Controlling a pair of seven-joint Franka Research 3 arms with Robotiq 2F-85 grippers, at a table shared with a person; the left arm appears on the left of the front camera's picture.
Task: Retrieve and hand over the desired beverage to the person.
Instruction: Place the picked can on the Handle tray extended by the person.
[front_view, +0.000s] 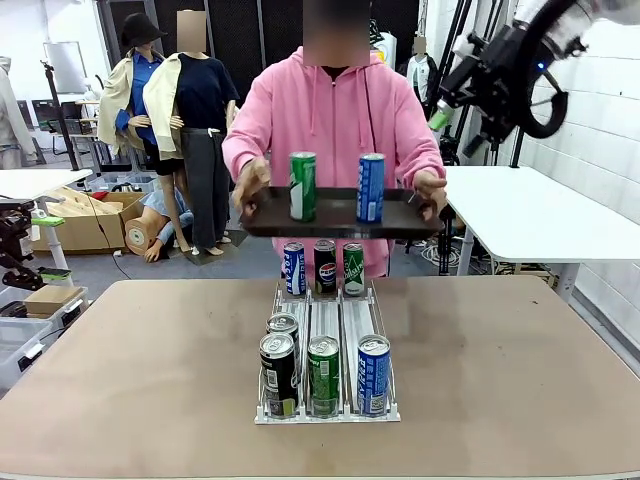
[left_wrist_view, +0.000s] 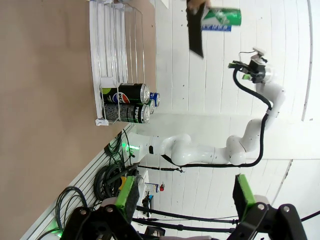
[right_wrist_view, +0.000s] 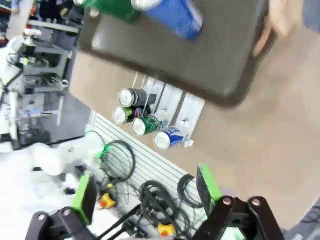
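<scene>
Cans stand in the clear rack (front_view: 327, 345); beyond, the person (front_view: 333, 120) holds a tray (front_view: 338, 214), well below the spread, empty right gripper (front_view: 436, 118); left gripper (left_wrist_view: 185, 197) spread too.

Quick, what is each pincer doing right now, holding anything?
Left pincer: open, holding nothing.
Right pincer: open, holding nothing.

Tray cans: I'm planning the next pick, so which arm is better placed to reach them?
Probably the right: the open right gripper is raised beside the tray, its wrist view looking down on the tray's cans.
</scene>
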